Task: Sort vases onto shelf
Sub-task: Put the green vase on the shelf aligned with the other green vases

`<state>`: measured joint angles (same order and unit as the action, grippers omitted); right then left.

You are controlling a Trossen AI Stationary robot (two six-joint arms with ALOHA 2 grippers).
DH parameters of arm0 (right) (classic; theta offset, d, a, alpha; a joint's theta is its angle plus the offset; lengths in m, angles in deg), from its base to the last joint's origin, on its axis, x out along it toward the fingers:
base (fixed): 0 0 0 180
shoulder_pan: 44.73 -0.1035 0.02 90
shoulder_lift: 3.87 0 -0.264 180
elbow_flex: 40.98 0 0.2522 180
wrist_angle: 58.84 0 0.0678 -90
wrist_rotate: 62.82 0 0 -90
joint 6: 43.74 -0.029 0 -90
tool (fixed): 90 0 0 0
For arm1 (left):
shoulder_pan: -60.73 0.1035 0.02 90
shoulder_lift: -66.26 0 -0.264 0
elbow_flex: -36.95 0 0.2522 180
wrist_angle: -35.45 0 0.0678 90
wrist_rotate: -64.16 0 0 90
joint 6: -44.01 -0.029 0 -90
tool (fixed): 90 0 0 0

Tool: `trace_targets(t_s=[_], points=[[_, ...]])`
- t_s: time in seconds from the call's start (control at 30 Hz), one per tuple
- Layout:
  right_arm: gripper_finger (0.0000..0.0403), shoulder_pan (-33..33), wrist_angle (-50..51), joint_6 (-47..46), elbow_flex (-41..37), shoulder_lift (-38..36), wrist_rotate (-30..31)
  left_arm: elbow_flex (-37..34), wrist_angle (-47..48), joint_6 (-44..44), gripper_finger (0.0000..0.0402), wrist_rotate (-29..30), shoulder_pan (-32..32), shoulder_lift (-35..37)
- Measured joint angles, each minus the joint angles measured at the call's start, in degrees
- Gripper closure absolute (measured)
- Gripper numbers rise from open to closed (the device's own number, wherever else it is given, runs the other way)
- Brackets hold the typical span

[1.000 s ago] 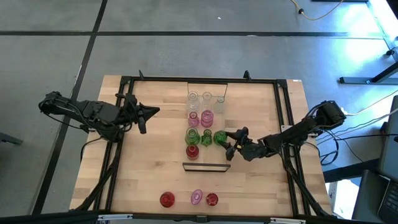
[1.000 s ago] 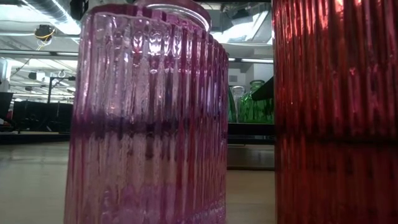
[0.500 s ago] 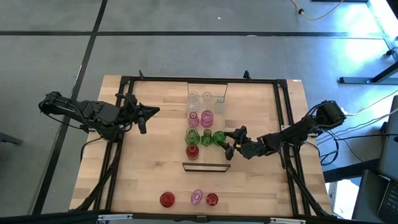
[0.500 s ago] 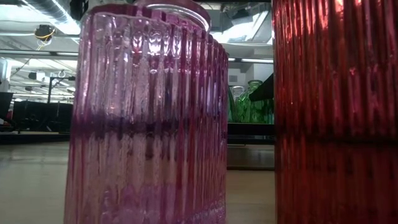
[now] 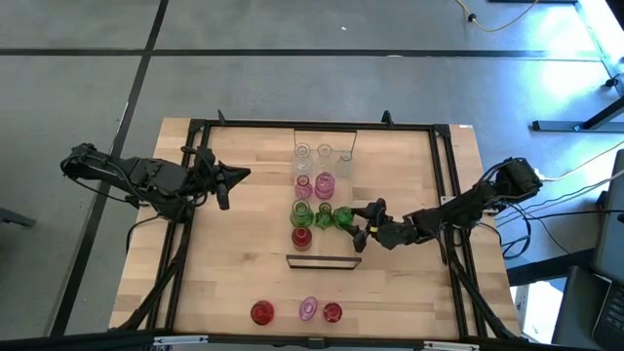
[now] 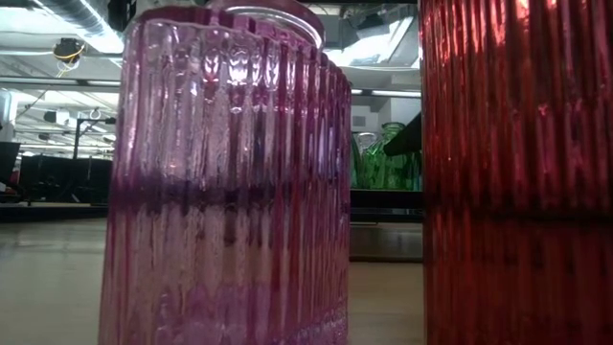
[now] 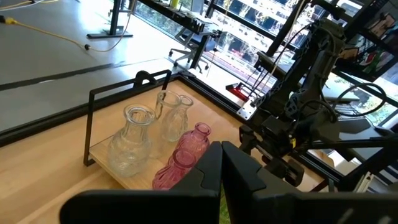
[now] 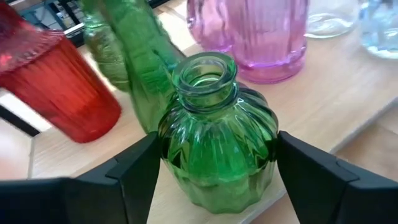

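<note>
- Right gripper (image 8: 214,180) spread wide, straddling the green vase (image 8: 216,155), fingers clear of the glass, gripping nothing.
- Vase upright between them; left gripper (image 5: 229,180) shut, well apart.

I'm seeing a green ribbed vase (image 8: 217,152) between my black right fingers (image 8: 143,171), a red ribbed vase (image 8: 59,87) and a pink fluted vase (image 8: 255,37) showing near it. On the pale wood shelf (image 7: 102,163), three clear vases (image 7: 134,140) are glinting beside two pink ones (image 7: 186,146). Up close, a pink ribbed vase (image 6: 230,192) and a deep red one (image 6: 517,172) are glowing.
</note>
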<state>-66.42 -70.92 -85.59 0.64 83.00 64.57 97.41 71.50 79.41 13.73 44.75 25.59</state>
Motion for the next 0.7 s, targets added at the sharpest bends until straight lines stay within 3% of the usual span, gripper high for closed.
trace_targets(t_s=[0.7], points=[[0.0120,0.0,-0.8,0.4,0.3,0.1,0.4,0.0,0.0,0.0,0.0401,0.0,0.0,0.0]])
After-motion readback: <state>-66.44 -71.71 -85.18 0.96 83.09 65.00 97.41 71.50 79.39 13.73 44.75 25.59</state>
